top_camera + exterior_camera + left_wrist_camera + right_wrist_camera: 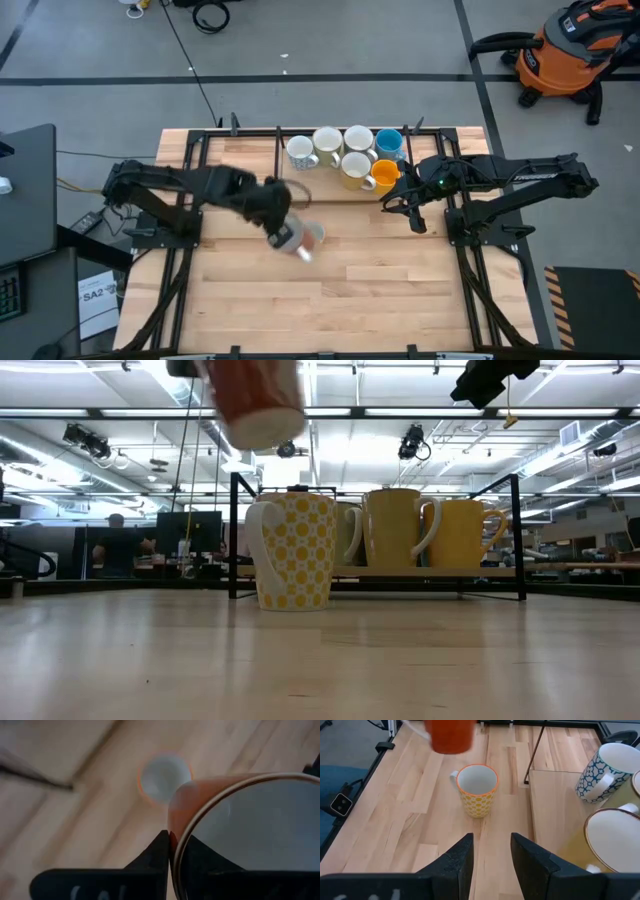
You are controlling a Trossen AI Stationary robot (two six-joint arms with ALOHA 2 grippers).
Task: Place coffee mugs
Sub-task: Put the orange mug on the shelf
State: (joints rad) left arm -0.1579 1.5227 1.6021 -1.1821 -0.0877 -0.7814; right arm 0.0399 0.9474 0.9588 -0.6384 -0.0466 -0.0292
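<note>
Left gripper: clamped on the rim of an orange mug, lifted above mid-table.
Left arm: reaches from the left, bent at the elbow.
Mug axis: tilted, exact angle unclear from blur.
Yellow-dotted mug: upright on the table below.
Right gripper: fingers parted, empty, near the mug row.

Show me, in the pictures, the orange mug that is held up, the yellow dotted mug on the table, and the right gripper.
orange mug (pixel 255 395), low view, on its side wall.
yellow dotted mug (pixel 477 800), right wrist view, on its outer wall.
right gripper (pixel 487 855), right wrist view, between its two fingertips.
</note>
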